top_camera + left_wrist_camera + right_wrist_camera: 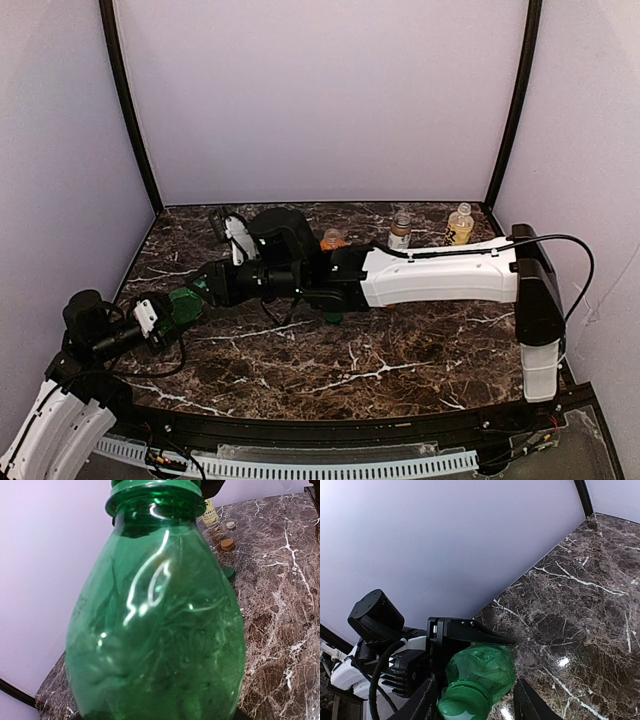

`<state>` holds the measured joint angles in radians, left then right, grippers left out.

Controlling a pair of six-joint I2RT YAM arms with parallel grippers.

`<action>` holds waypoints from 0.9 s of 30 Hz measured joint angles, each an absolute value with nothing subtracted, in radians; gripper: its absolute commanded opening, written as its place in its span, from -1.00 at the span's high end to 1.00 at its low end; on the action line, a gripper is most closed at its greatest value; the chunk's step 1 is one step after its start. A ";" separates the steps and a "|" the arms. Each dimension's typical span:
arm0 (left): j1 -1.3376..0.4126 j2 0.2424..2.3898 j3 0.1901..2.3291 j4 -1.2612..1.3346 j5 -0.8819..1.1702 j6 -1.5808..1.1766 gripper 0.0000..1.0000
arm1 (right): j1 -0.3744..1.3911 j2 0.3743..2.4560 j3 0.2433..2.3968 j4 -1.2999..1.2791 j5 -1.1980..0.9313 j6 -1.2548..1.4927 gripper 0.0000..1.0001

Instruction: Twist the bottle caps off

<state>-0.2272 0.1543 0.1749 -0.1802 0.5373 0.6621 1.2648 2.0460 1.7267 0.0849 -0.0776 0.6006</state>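
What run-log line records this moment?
left gripper: holding slim green plastic bottle | right gripper: astride its round green plastic cap | cap: on

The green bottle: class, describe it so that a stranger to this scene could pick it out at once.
Find the dark marble table and look to its left side. There the left hand grips the green bottle sideways, with the right hand at its cap. It alone is green and held; the other bottles stand by the back wall.

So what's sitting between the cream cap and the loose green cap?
The brown cap. It lies on the table in line between the cream cap and the green cap, touching neither. This shows in the left wrist view.
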 measured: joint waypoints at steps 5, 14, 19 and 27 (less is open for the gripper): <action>-0.227 0.153 0.175 -0.180 0.537 0.667 0.76 | 1.272 2.046 1.727 0.087 -0.073 0.607 0.08; -0.226 0.153 0.175 -0.180 0.533 0.669 0.75 | 1.288 2.046 1.727 0.080 -0.050 0.579 0.44; -0.226 0.154 0.175 -0.181 0.525 0.669 0.76 | 1.290 2.046 1.727 0.075 -0.029 0.544 1.00; -0.226 0.153 0.175 -0.182 0.540 0.669 0.76 | 1.281 2.045 1.718 0.098 -0.118 0.346 1.00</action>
